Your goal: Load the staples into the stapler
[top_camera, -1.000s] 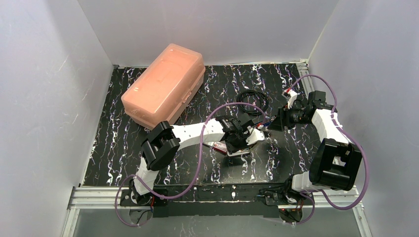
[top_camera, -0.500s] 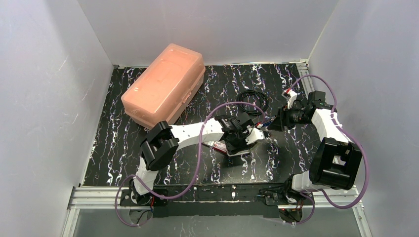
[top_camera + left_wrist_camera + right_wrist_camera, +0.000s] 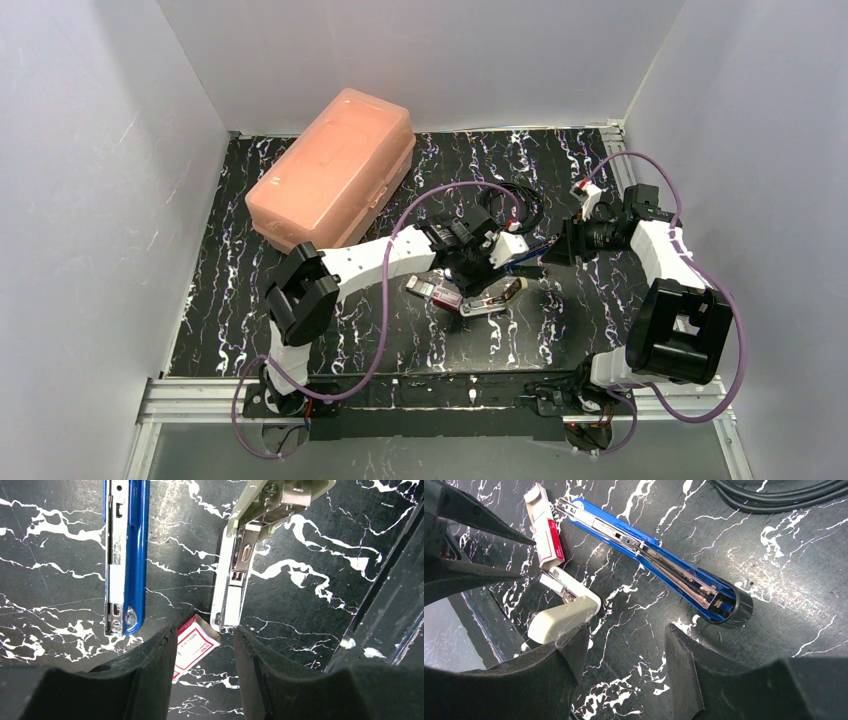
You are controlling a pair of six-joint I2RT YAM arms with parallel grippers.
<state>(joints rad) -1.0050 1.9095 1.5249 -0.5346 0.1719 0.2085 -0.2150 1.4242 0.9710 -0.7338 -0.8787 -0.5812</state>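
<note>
The staples box (image 3: 192, 647) is small, red and white. It lies flat on the black marbled table, showing between and below my left gripper's (image 3: 205, 632) open fingers, untouched. In the top view the box (image 3: 432, 290) lies left of a cream stapler (image 3: 492, 300). That stapler's metal rail (image 3: 231, 582) points toward the box. A blue stapler (image 3: 654, 555) lies opened out flat with its metal channel exposed. My left gripper (image 3: 505, 250) hovers above these things. My right gripper (image 3: 624, 645) stands open and empty beside the blue stapler's hinge end, with the cream stapler (image 3: 564, 612) by its left finger.
A large salmon-pink plastic case (image 3: 335, 170) sits at the back left. A coiled black cable (image 3: 515, 205) lies behind the staplers. White walls close in the table on three sides.
My left gripper has opened and pulled back and up from the cream stapler and box, uncovering both. The right arm has not moved.
</note>
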